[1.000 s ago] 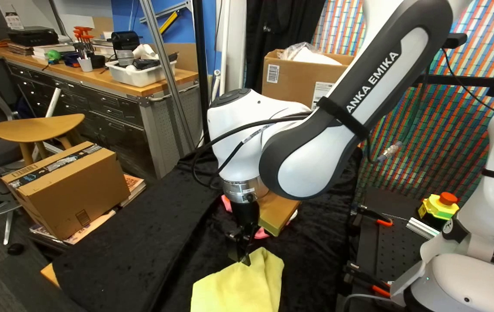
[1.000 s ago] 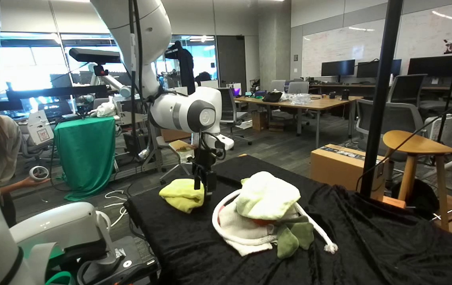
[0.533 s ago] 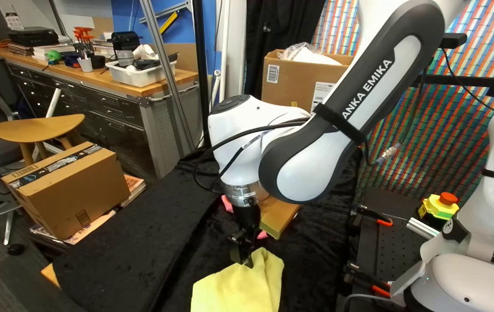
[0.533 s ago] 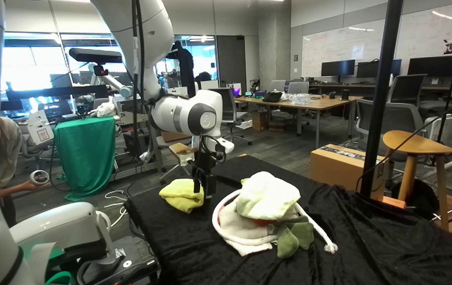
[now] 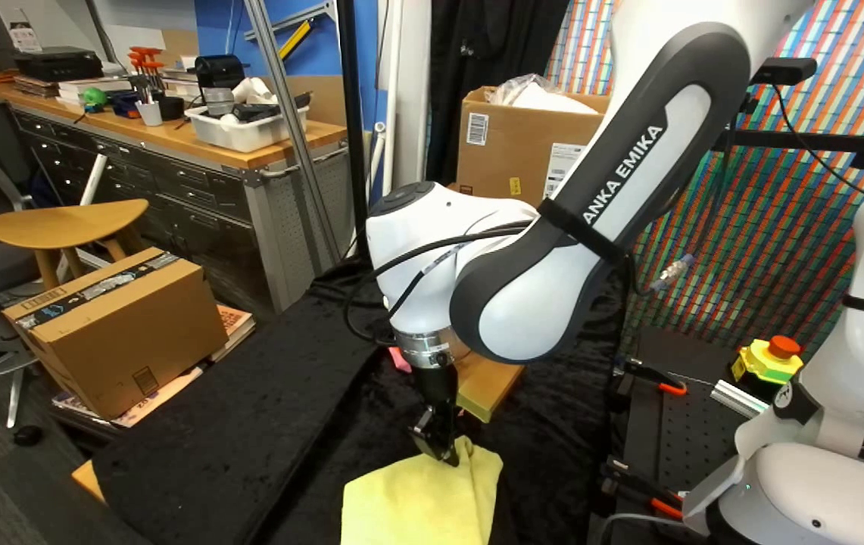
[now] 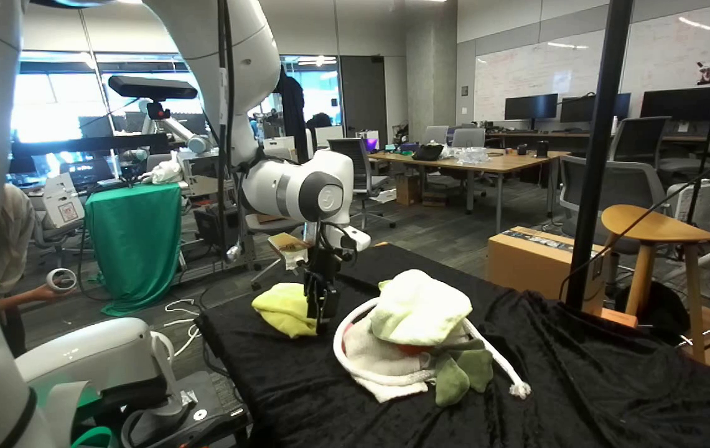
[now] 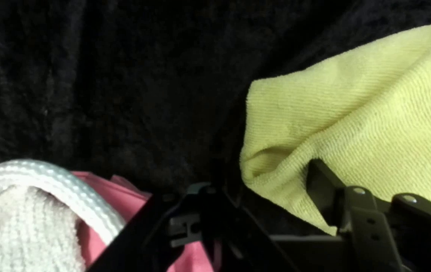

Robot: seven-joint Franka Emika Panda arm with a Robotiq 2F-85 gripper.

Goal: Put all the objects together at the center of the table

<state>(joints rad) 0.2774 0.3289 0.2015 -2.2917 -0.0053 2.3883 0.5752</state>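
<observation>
Arm (image 5: pixel 530 318), white and black, bent over table (image 5: pixel 250 424), draped black. Gripper (image 5: pixel 441 454), angled down, touching yellow cloth (image 5: pixel 420 503), rumpled. Pink cloth (image 5: pixel 400 359), mostly hidden behind arm. Carton (image 5: pixel 129 325), taped, on books (image 5: pixel 235 325). Stool (image 5: pixel 68 225), wooden. Bin (image 5: pixel 238 135), white, on bench (image 5: pixel 324 135). Stop button (image 5: pixel 768 367), red on yellow, near second arm (image 5: pixel 818 484).

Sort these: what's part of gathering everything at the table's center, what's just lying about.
Part of the job:
yellow cloth
pink cloth
white rope
white cloth
pale soft item
green leaf pieces
orange thing, mostly hidden
black-draped table

Just lying about:
cardboard box
wooden stool
white bin
red button
</observation>
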